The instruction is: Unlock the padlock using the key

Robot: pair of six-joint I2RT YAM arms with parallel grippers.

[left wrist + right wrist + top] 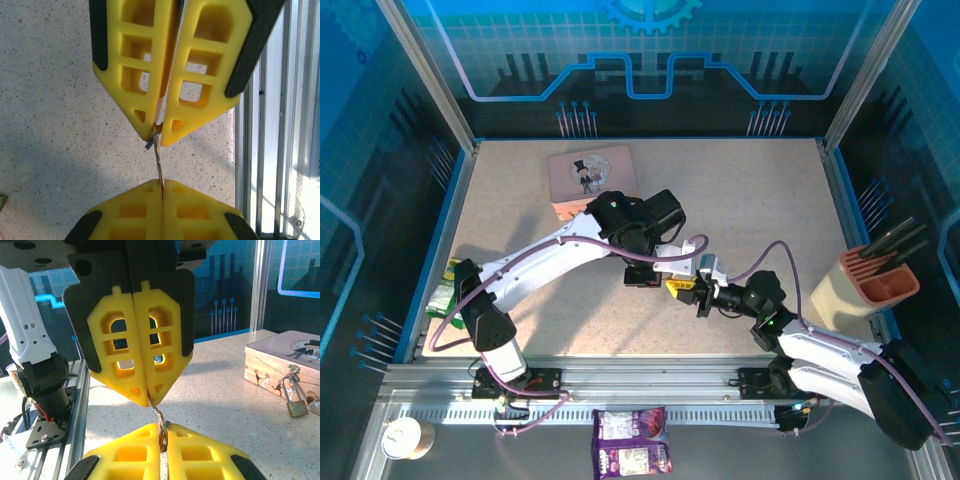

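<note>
The thin grey key [158, 159] spans the small gap between two yellow grippers that meet tip to tip above the table. My left gripper [163, 183] is shut on one end of it, and my right gripper [163, 429] is shut on the other end, where a small ring shows. From above, the left gripper [668, 280] and right gripper [698, 296] touch noses at mid-table. The brass padlock [297, 407] with its silvery shackle hangs from the clasp on the front of the pink tin [280, 357], off to the right in the right wrist view, apart from both grippers.
The pink tin [592, 175] sits at the back behind the left arm. A beige and orange holder [875, 285] stands at the right edge. A green packet [445, 290] lies at the left edge. Snack packets [632, 442] and a cup [405, 437] lie beyond the front rail.
</note>
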